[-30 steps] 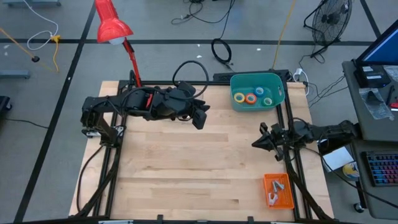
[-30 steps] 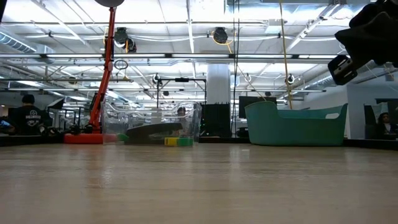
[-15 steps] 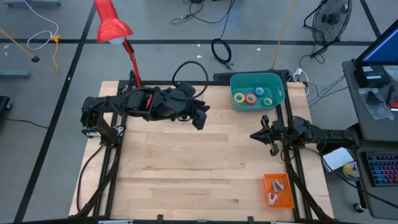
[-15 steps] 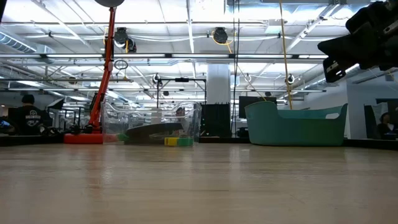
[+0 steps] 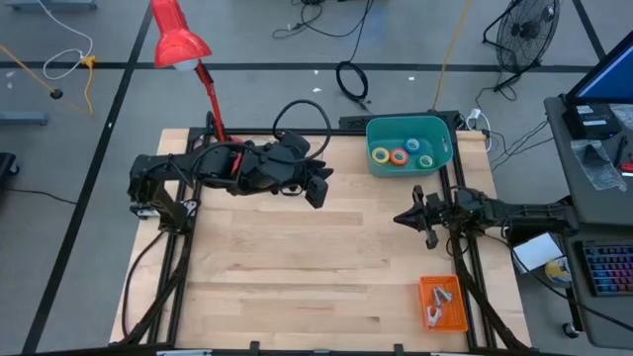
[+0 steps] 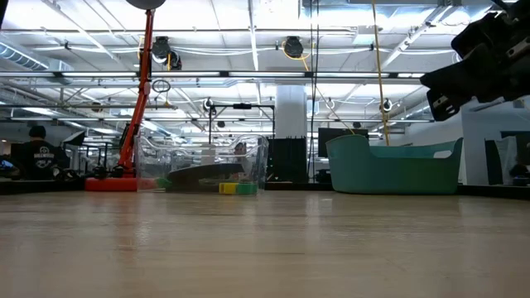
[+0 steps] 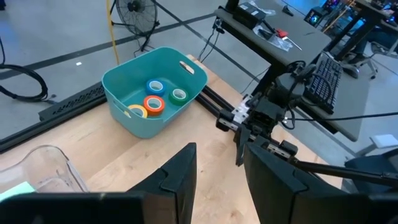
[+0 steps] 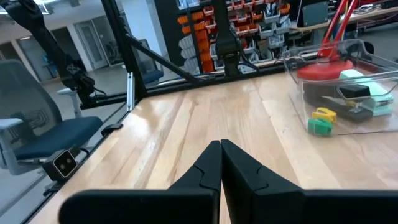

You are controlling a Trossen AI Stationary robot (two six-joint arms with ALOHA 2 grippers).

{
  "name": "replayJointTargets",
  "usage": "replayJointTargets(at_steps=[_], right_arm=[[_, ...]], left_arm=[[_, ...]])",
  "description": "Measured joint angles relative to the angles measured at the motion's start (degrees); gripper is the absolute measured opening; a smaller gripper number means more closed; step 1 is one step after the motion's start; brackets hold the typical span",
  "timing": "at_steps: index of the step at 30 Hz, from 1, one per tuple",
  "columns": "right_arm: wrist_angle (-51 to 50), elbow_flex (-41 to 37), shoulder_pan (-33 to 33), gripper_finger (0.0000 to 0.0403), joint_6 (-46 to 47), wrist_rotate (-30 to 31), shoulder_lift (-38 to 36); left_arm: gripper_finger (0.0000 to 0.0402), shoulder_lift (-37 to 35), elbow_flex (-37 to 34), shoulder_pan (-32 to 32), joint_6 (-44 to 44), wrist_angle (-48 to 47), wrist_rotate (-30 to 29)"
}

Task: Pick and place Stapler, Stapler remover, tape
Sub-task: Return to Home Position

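Note:
Yellow, orange, blue and green tape rolls (image 5: pixel 399 155) lie flat on the floor of the teal bin (image 5: pixel 435 133) at the far right; the left wrist view shows them too (image 7: pixel 153 103). My left gripper (image 5: pixel 318 188) hangs open and empty high over the table's far middle, with nothing between its fingers (image 7: pixel 217 177). Low at the right edge, my right gripper (image 5: pixel 399 218) is shut and empty and points level toward the table's left (image 8: pixel 221 155). I cannot pick out the stapler or the stapler remover with certainty.
A clear box (image 8: pixel 348 81) beside the red lamp's base (image 8: pixel 323 70) at the far left holds small yellow and green pieces and a dark object. An orange tray (image 5: pixel 442 303) with metal pieces lies at the near right. Bare wood spans the middle (image 5: pixel 297 267).
My right gripper has swung a little toward the table's far edge and rolled about its own axis, staying shut and empty. My left arm has kept still.

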Motion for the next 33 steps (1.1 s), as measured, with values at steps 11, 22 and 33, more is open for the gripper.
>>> replayJointTargets(at_steps=[11,22,33], right_arm=[[0.0,-0.02,0.0,0.0,0.0,0.09,0.25],[0.18,0.65,0.0,0.0,-0.94,0.43,-4.43],[0.03,0.98,-0.48,0.0,-1.1,1.57,-6.39]], left_arm=[[0.0133,0.0,0.0,0.02,0.43,0.01,-0.14],[0.0133,0.0,0.0,0.06,0.38,0.0,-0.16],[0.0133,0.0,0.0,0.04,-0.13,0.07,-0.14]])
